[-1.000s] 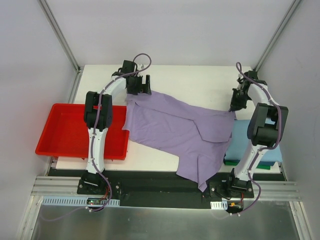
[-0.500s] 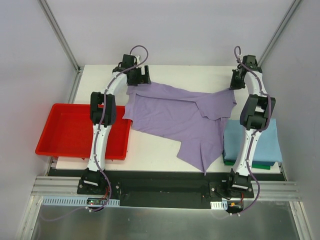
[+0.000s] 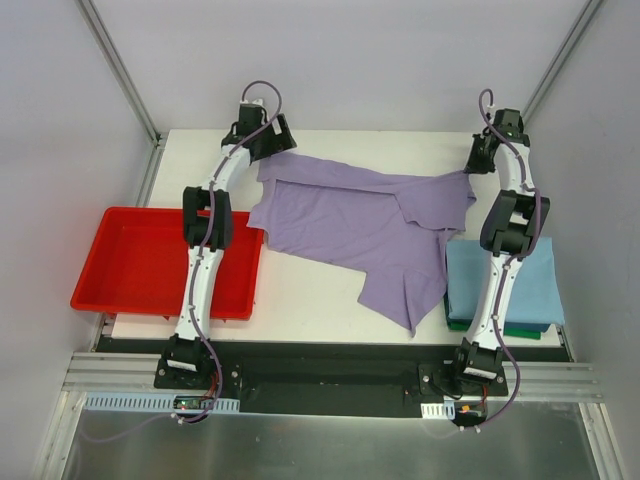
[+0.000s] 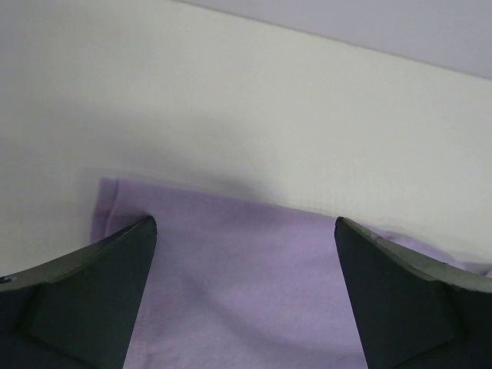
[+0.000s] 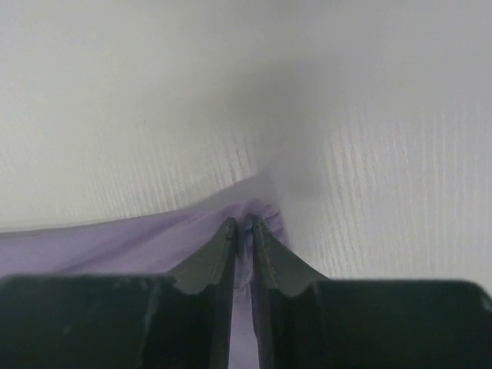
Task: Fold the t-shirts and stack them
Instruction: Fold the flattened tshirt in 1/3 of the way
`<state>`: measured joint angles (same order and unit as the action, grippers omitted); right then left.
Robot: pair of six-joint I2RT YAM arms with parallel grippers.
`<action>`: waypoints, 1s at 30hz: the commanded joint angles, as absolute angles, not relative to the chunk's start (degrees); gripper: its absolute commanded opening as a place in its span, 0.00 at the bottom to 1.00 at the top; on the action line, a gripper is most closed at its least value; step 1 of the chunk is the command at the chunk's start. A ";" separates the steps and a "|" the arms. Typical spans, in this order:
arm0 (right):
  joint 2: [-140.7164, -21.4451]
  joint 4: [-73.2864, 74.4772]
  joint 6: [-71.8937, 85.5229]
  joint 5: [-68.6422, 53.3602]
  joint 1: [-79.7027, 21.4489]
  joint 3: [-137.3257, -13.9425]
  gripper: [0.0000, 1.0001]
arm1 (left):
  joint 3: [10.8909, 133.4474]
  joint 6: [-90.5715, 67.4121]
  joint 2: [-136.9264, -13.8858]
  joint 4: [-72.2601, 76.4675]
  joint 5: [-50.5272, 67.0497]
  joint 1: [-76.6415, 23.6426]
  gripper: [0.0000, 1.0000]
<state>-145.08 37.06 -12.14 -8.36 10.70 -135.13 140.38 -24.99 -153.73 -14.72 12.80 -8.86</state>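
Note:
The lavender t-shirt (image 3: pixel 360 225) lies spread across the white table, its top edge stretched along the far side. My left gripper (image 3: pixel 266 138) hovers open over the shirt's far left corner (image 4: pixel 246 292), the fingers (image 4: pixel 108 284) wide apart with nothing between them. At the far right corner my right gripper (image 3: pixel 479 160) is nearly closed, and a bunched bit of lavender cloth (image 5: pixel 115 246) sits pinched between its tips (image 5: pixel 244 223). A folded light blue t-shirt (image 3: pixel 540 285) rests at the right on top of a dark green one (image 3: pixel 462 323), of which only an edge shows.
A red plastic tray (image 3: pixel 160 305) sits at the table's left edge, beside the left arm. The bare white table (image 3: pixel 400 150) shows beyond the shirt. Metal frame posts rise at both far corners.
Both grippers have moved toward the far edge, drawing the shirt's top edge back and flatter on the table. The hanging lower part slid up onto the table. The right jaws have parted slightly.

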 commanded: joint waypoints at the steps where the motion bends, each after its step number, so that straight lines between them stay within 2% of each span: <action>1: -140.37 35.94 -10.72 -8.18 11.07 -136.50 0.25 | 142.65 -27.86 -154.42 -8.27 10.54 -6.33 0.99; 2: -139.06 36.64 -10.37 -7.83 11.16 -136.06 0.34 | 142.73 -27.86 -154.25 -7.83 10.81 -6.15 0.99; 3: -137.91 37.17 -10.11 -7.74 11.16 -135.53 0.49 | 142.73 -27.34 -153.73 -7.30 11.51 -5.89 0.99; 5: -135.02 37.97 -10.02 -8.43 11.16 -133.52 0.72 | 142.65 -25.67 -152.06 -6.77 12.30 -5.89 0.99; 6: -133.52 38.32 -10.19 -9.39 10.99 -132.46 0.80 | 142.65 -24.36 -150.31 -6.68 13.09 -5.89 0.99; 8: -130.36 39.28 -9.93 -10.28 10.81 -129.56 0.87 | 140.90 -22.42 -146.80 -6.68 12.75 -5.89 0.99; 11: -124.73 42.53 -10.46 -10.64 9.24 -123.77 0.92 | 132.57 -21.01 -138.54 -6.68 12.04 -5.98 0.99; 12: -122.89 43.67 -11.24 -10.63 7.84 -121.05 0.98 | 129.67 -20.14 -136.08 -6.68 13.69 -5.98 0.99; 17: -116.90 43.86 -9.85 -6.51 0.89 -107.95 0.96 | 120.16 -19.07 -130.43 -6.68 23.71 -6.42 0.99; 21: -119.00 50.00 -2.92 -7.73 -2.28 -108.72 0.96 | 116.38 -21.09 -129.90 -7.21 28.73 -7.03 0.99; 25: -119.79 48.87 2.02 -10.72 -3.08 -104.95 0.96 | 114.17 -20.04 -130.51 -7.38 28.92 -8.70 0.99; 30: -123.92 50.18 3.34 -9.14 -2.38 -105.90 0.96 | 114.78 -19.07 -133.41 -9.05 27.60 -9.93 0.99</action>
<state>-121.23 47.59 -0.51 -9.67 -4.05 -104.97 114.48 -20.69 -132.03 -8.21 26.33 -9.06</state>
